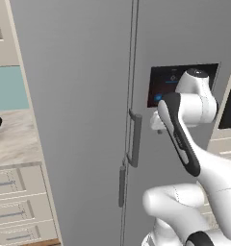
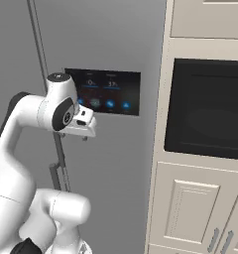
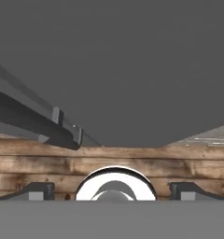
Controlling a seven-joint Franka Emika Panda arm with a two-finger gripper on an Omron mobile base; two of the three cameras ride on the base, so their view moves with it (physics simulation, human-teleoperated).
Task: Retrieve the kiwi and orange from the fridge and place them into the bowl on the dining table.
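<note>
The grey two-door fridge stands with both doors shut. My gripper hangs just in front of the right door, below its display panel and right of the long vertical handles. It points down along the door, touching nothing. In the hand view its fingertips stand wide apart, open with nothing between them. The kiwi, the orange, the bowl and the dining table are out of view.
A dark display panel sits in the right door. A built-in black oven in cream cabinets is right of the fridge. Left of it are a counter and drawers. Wood floor lies below.
</note>
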